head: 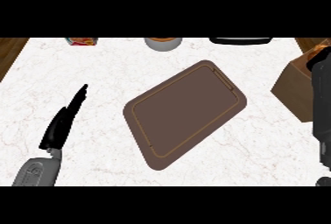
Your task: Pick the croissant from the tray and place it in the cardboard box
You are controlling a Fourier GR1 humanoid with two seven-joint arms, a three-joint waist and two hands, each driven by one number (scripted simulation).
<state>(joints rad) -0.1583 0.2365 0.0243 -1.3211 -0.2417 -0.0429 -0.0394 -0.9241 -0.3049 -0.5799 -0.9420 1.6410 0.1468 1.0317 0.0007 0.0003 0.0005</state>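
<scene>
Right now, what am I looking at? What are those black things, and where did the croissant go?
You are looking down through a robot's eyes, from its head, at a white kitchen counter. The black things are its hands, on grey arms. The left hand rests open at the left and holds nothing. The right hand is at the right edge, over the cardboard box. The brown tray in the middle has nothing on it. A small orange-brown bit shows by the right hand; it may be the croissant, but I cannot tell.
</scene>
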